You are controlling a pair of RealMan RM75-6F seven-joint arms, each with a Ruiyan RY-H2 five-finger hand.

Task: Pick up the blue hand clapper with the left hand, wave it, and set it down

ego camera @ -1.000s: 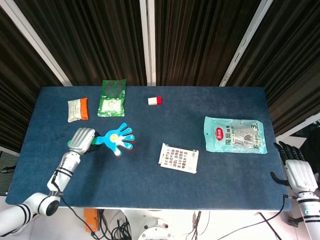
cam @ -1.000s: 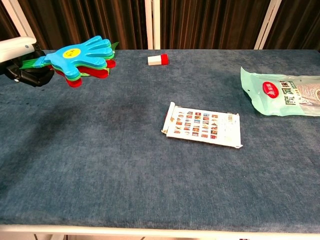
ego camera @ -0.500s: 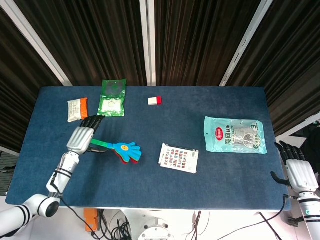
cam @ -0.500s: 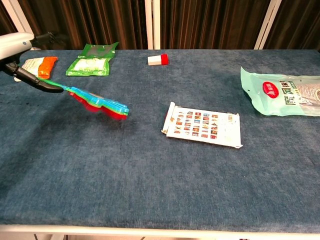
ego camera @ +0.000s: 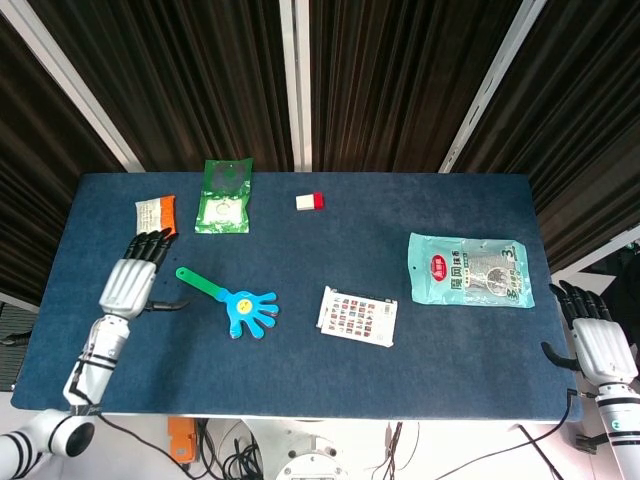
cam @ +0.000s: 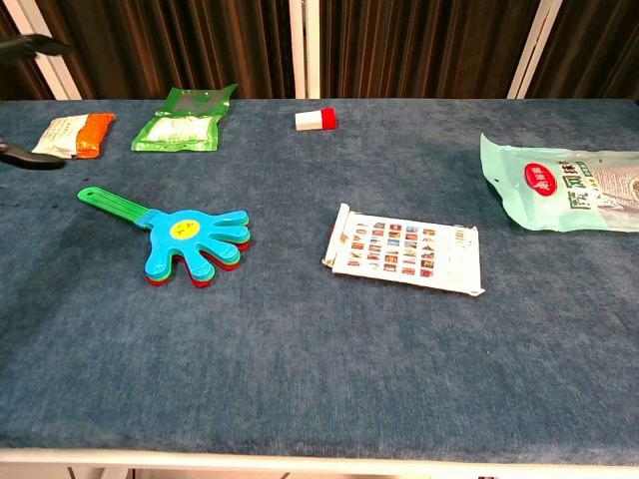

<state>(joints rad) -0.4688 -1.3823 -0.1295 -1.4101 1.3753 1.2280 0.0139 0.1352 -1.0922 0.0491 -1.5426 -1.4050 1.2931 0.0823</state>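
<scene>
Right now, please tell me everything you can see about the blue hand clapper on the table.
The blue hand clapper lies flat on the dark blue table cloth. It looks like glossy plastic: a blue hand shape with a yellow sticker on top, green and red layers showing beneath, and a thin green handle pointing toward the far left. Its fingers point to the right. Nothing holds it; the left hand is open, apart from the handle.

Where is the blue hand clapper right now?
The blue hand clapper lies flat on the table's left half, apart from the left hand, with the flag-printed card to its right.
</scene>
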